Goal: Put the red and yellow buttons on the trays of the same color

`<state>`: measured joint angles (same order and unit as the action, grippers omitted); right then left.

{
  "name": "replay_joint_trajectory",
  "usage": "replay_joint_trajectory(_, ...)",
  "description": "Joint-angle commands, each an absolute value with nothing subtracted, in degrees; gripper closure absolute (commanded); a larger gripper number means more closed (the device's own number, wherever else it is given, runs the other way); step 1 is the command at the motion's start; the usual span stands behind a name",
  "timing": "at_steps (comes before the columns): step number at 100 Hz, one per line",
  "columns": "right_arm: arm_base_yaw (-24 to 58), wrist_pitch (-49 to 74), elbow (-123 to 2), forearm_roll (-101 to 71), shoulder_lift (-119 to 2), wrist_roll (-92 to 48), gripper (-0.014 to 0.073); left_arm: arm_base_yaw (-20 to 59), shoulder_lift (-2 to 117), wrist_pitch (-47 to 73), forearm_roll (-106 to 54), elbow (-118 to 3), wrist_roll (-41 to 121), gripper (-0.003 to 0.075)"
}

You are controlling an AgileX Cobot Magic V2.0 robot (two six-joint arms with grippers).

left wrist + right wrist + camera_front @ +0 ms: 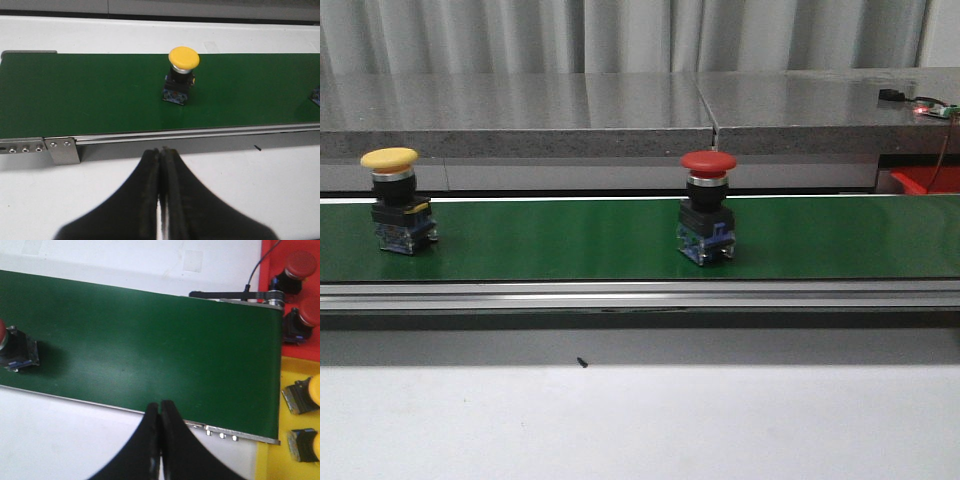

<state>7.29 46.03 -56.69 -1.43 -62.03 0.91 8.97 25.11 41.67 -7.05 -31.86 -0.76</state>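
yellow button [392,200] at 9 o'clock on green belt [570,240], red button [707,205] near centre | left fingers [161,165] and right fingers [160,412] both closed, empty | risk: tall buttons tip if nudged; wrong tray

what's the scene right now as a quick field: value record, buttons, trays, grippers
yellow button: upright on the green belt, toward the robot's left
red button: upright on the belt, near the middle
red tray: past the belt's end, two red buttons in it
yellow tray: beside the red tray, two yellow buttons in it
left gripper: shut, empty, short of the belt
right gripper: shut, empty, at the belt's near edge
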Motion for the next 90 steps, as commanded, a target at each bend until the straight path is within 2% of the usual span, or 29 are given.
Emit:
replay_joint_trajectory(1, 8.92, 43.23, -60.53, -0.98, -64.09, 1.01, 0.0661, 9.34, 25.39, 37.63, -7.64, -33.31, -1.03, 0.0739)
replay_joint_trajectory(14, 11.87, 44.28, -63.9, -1.04, -68.73, 1.01, 0.0655, 9.34, 25.39, 37.63, -7.64, -33.31, -1.03, 0.0739)
replay_joint_trajectory(23, 13.64, 45.44, -66.46, -1.09, -71.79, 1.01, 0.0592, 9.34, 25.39, 37.63, -7.64, -33.31, -1.03, 0.0739)
replay_joint_trajectory(30, 14.7, 46.24, -68.24, -1.15, -74.11, 1.01, 0.0487, 9.34, 25.39, 37.63, -7.64, -33.31, -1.03, 0.0739)
replay_joint_trajectory(47, 17.06, 48.1, -71.45, -1.48, -78.83, 1.01, 0.0127, 9.34, 25.39, 37.63, -7.64, -33.31, -1.03, 0.0739)
replay_joint_trajectory(54, 17.93, 49.07, -72.58, -2.5, -80.56, 1.01, 0.0049, 9.34, 25.39, 37.63, -7.64, -33.31, -1.03, 0.0739)
replay_joint_trajectory(90, 21.68, 51.32, -76.8, -6.41, -86.68, 0.77, 0.0045, 9.34, 25.39, 37.63, -7.64, -33.31, -1.03, 0.0739)
